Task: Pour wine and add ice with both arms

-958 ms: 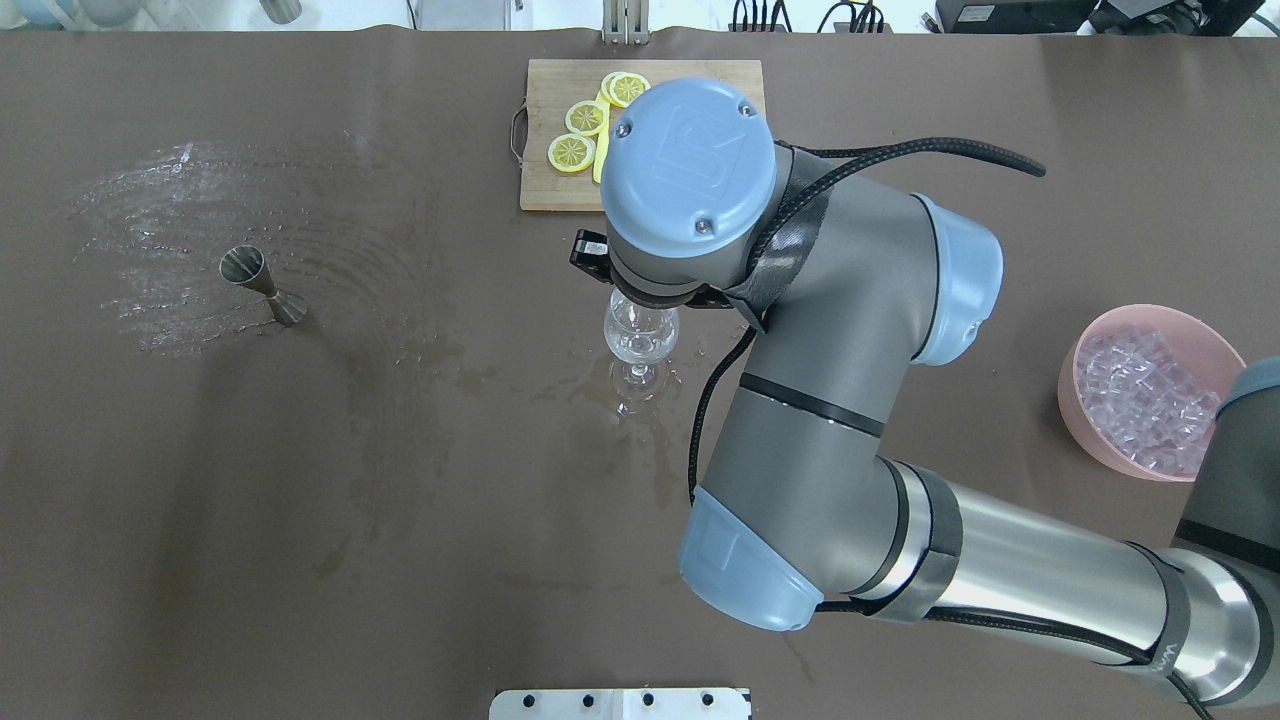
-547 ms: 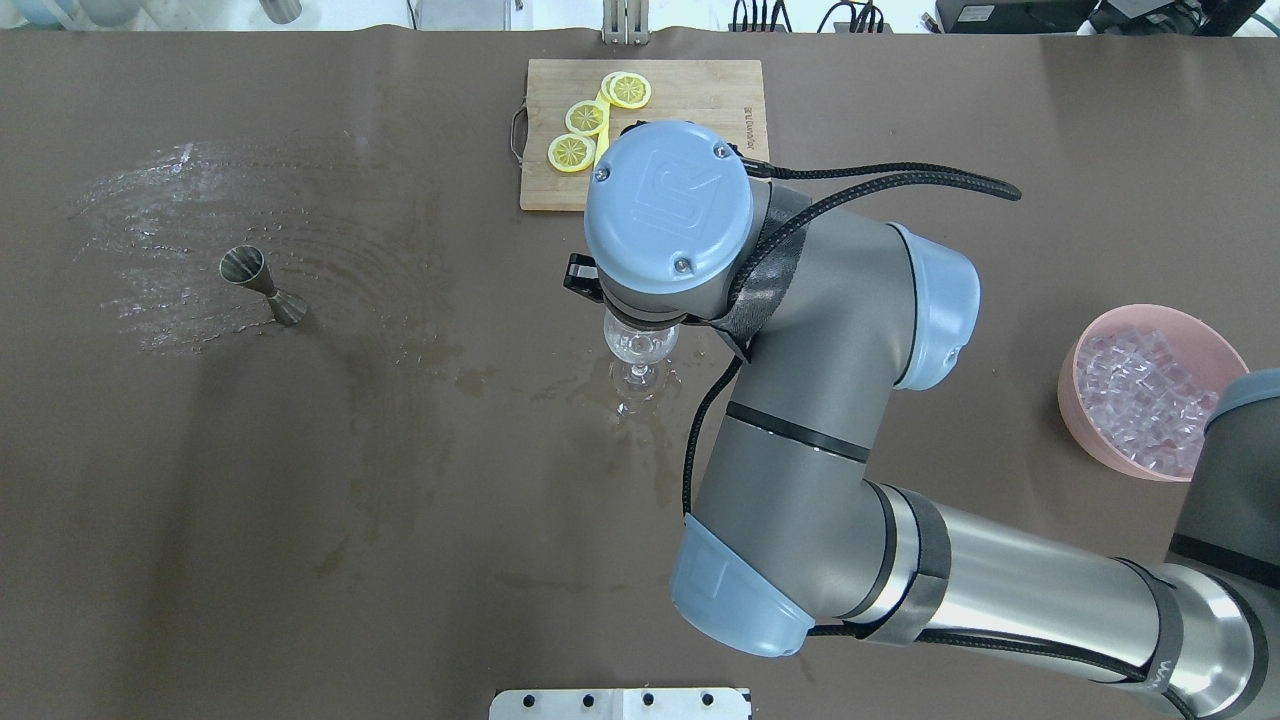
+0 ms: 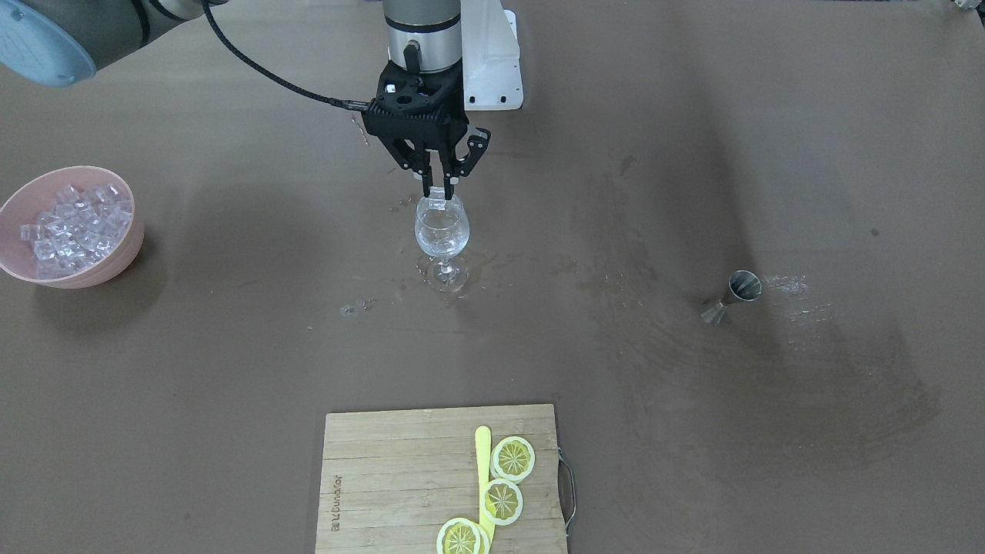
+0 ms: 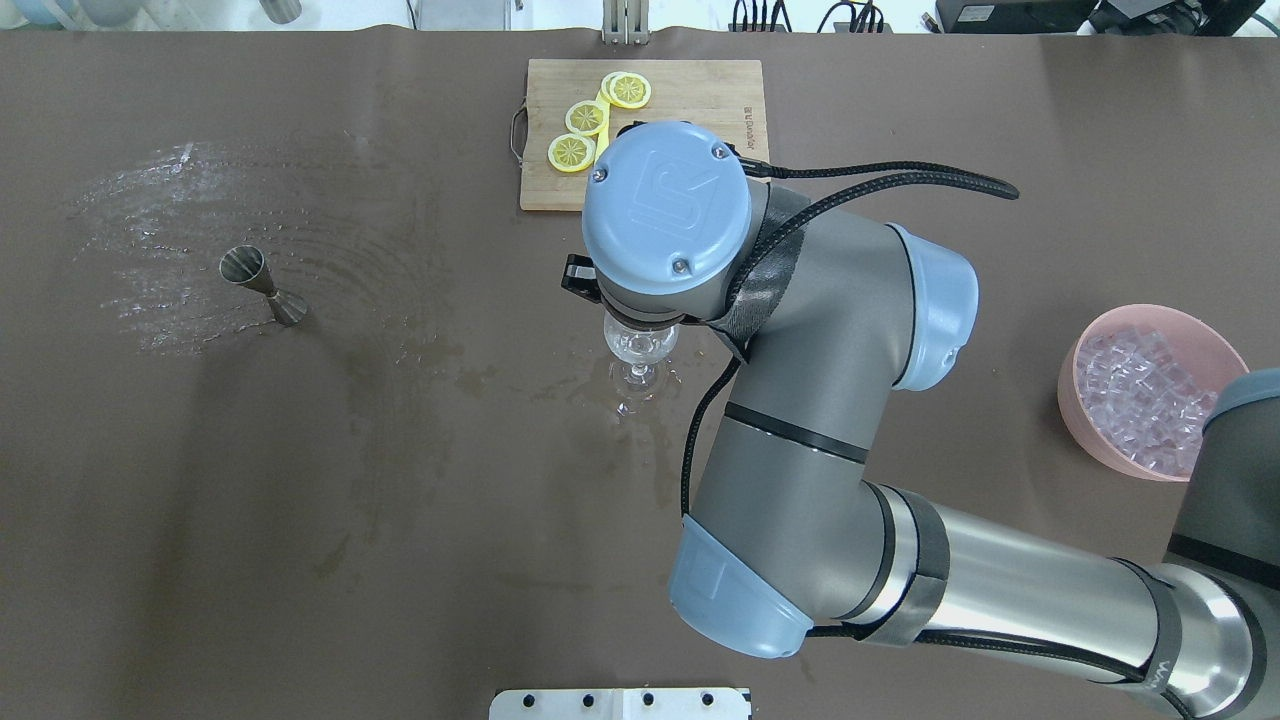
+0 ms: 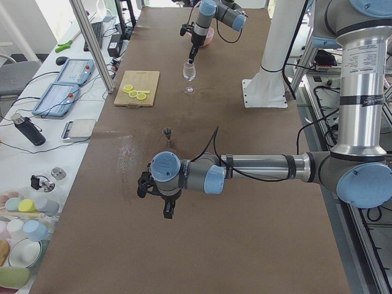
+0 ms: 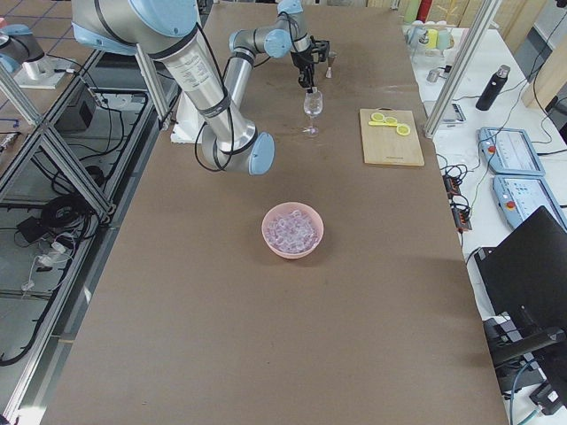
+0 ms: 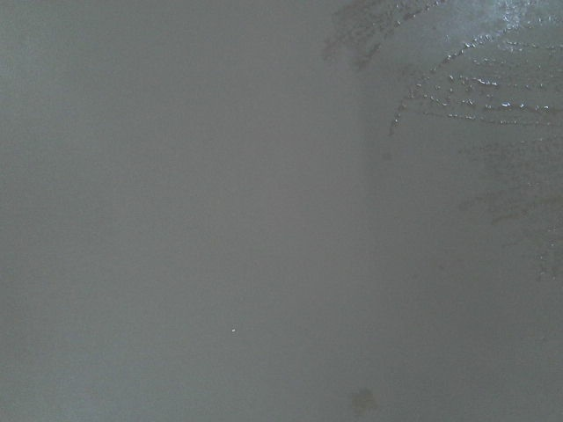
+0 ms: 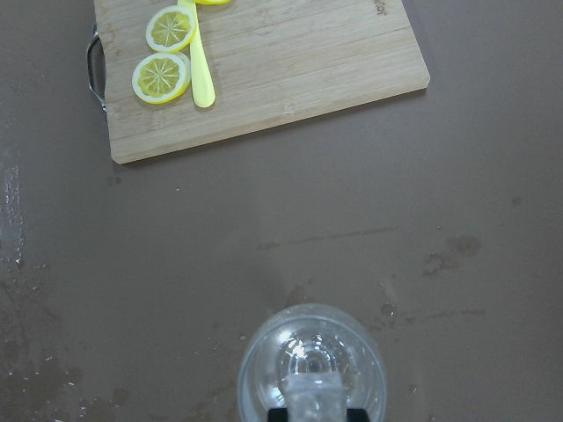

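A clear stemmed glass [image 3: 442, 235] stands upright mid-table on a wet patch, with some clear liquid in its bowl. My right gripper [image 3: 437, 192] hangs right over its rim, shut on one cube of ice [image 3: 437, 204]. In the right wrist view the cube [image 8: 314, 397] sits above the glass mouth [image 8: 264, 352]. From overhead the right wrist hides the gripper; only part of the glass [image 4: 640, 350] shows. More ice fills a pink bowl [image 3: 115, 265]. My left gripper [image 5: 169, 212] hovers well above bare table; whether it is open or shut I cannot tell.
A steel jigger [image 4: 262, 285] stands on the left side among water streaks. A wooden board [image 4: 700, 100] with lemon slices [image 4: 572, 152] and a yellow stick lies beyond the glass. The white stand base [image 3: 492, 61] sits at the robot's edge.
The right wrist has shifted back only a little, staying above the glass, during the last second; in the last half second it has barely moved.
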Robot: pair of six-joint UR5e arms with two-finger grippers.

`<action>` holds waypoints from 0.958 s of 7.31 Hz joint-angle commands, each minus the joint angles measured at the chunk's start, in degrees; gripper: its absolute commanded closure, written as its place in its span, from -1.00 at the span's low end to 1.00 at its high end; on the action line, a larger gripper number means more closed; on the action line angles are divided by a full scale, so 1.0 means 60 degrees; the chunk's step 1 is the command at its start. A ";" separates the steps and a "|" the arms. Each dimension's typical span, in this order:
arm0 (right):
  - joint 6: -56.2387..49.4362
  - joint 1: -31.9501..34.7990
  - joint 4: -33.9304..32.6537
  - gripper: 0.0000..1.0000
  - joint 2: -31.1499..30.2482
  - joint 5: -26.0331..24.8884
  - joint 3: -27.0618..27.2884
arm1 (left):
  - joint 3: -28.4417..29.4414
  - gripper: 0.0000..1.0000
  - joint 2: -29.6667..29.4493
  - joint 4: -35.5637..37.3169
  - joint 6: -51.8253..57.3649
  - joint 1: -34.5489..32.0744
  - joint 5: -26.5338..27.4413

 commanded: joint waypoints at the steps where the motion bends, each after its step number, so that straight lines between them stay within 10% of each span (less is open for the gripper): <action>1: 0.0043 -0.0001 -0.0020 -0.99 -0.0010 0.0013 -0.0042 | -0.0052 -0.96 0.0076 -0.0010 0.0005 0.0000 -0.0027; 7: -0.0363 0.0683 -0.0298 -1.00 -0.0010 0.1134 0.0017 | -0.0081 -0.96 0.0076 0.0121 -0.0053 0.0000 -0.0086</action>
